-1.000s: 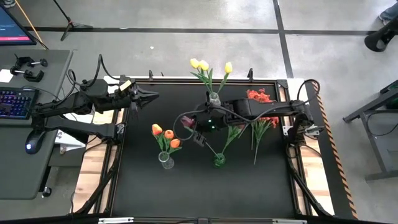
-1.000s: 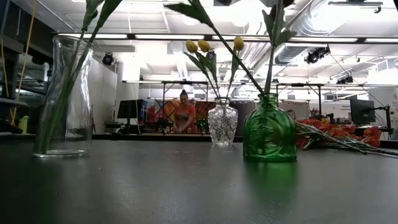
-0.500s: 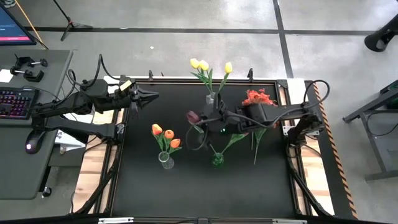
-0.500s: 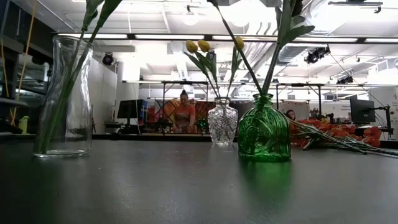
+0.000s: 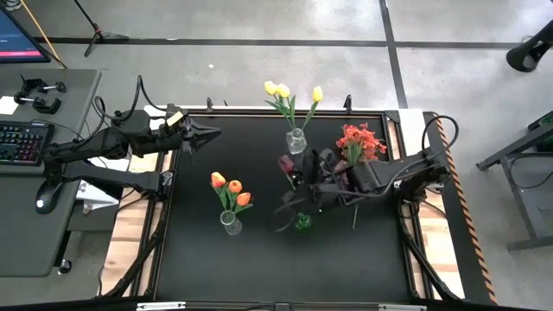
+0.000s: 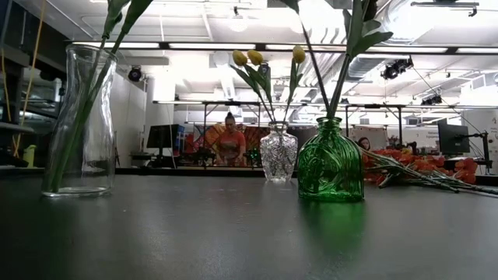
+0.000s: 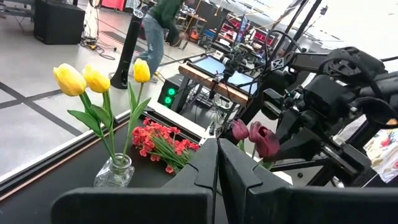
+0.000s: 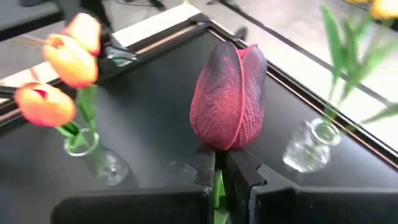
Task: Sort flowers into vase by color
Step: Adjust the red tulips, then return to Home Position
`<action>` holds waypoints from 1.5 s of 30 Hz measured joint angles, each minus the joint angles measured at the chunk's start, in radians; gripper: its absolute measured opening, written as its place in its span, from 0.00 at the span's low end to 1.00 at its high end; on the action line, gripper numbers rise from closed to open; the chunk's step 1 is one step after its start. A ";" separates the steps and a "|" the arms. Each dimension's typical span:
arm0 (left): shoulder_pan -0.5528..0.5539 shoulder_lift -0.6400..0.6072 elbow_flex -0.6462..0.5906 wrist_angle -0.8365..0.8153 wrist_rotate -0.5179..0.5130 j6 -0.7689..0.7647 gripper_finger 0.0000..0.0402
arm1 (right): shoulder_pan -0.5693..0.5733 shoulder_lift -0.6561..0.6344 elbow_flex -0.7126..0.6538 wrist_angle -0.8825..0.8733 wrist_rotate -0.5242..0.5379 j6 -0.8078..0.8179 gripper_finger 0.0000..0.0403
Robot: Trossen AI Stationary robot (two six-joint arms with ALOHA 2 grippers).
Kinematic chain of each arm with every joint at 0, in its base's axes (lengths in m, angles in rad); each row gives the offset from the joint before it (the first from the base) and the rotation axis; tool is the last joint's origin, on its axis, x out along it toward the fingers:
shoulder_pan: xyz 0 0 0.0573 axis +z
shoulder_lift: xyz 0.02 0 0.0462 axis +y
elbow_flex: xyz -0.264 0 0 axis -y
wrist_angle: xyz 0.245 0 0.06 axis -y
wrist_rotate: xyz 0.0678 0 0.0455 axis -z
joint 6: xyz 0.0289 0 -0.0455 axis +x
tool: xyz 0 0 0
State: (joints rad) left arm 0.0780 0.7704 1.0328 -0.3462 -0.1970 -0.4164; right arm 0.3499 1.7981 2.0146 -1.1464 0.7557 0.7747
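My right gripper [image 5: 294, 174] hovers over the table's middle, shut on a maroon tulip whose head [image 5: 285, 162] shows large in the right wrist view [image 8: 229, 99]. Just nearer stands the green vase [image 5: 302, 222], with green stems rising from its neck [image 6: 330, 117]. A clear vase of yellow tulips [image 5: 296, 140] stands toward the far edge. Another clear vase holds orange tulips [image 5: 230, 221] to the left. A red bunch [image 5: 359, 138] lies on the table at the right. My left gripper [image 5: 216, 134] waits shut above the table's far left corner. My right gripper pinches the maroon tulip's green stem [image 8: 219, 185] right under the head, between its two fingers [image 8: 203, 163]. The fingers reach in level from the table's right, across the stem. The head stands upright above them, and the stem runs down toward the green vase.
Bare dark tabletop [image 5: 216, 268] lies along the near edge and at the left. In the low view a tall clear vase [image 6: 80, 117] stands close at the left. A person [image 6: 231, 144] is in the room behind the table.
My right gripper drew back toward the table's right edge, carrying the maroon head with it. The stem, which leaned far to the left above the green vase, now stands nearly upright. The green vase shifted slightly.
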 joint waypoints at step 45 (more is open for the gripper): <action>0.000 0.064 0.000 0.140 0.007 0.002 0.00 | 0.070 -0.275 0.000 -0.092 0.019 0.083 0.63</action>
State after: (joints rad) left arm 0.0780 0.8345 1.0328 -0.2063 -0.1899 -0.4140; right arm 0.4198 1.5233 2.0144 -1.2380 0.7750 0.8579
